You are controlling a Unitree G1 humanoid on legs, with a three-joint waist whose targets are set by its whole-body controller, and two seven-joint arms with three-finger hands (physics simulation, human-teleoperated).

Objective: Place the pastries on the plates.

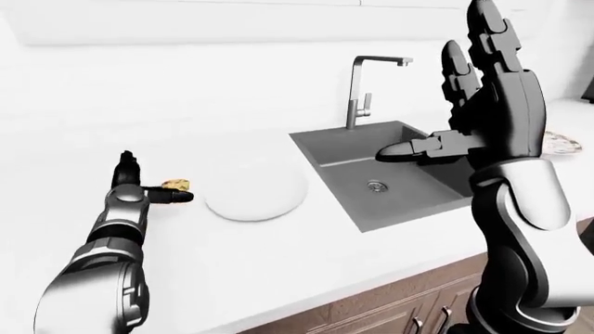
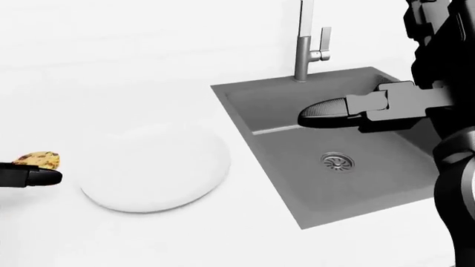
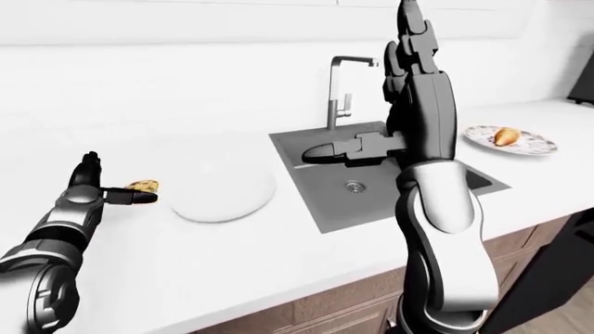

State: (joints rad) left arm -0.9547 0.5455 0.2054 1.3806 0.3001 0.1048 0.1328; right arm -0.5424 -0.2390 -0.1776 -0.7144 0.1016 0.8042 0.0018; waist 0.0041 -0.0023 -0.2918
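A brown chocolate-chip cookie [image 1: 176, 184] lies on the white counter just left of an empty white plate [image 1: 255, 193]. My left hand [image 1: 156, 179] is open beside the cookie, one finger pointing up and the thumb [image 2: 29, 177] stretched toward the plate, crossing the cookie's lower edge in the head view. Whether it touches the cookie I cannot tell. My right hand [image 1: 446, 90] is raised over the sink, open, fingers spread upward and thumb [image 2: 334, 114] pointing left. In the right-eye view, a second plate [image 3: 534, 146] at the far right carries a golden pastry [image 3: 506, 136].
A grey sink [image 1: 409, 202] with a tall steel faucet [image 1: 357, 90] sits in the counter between the two plates. A white wall runs along the top of the views. The counter edge and brown cabinet doors [image 1: 390, 313] are at the bottom.
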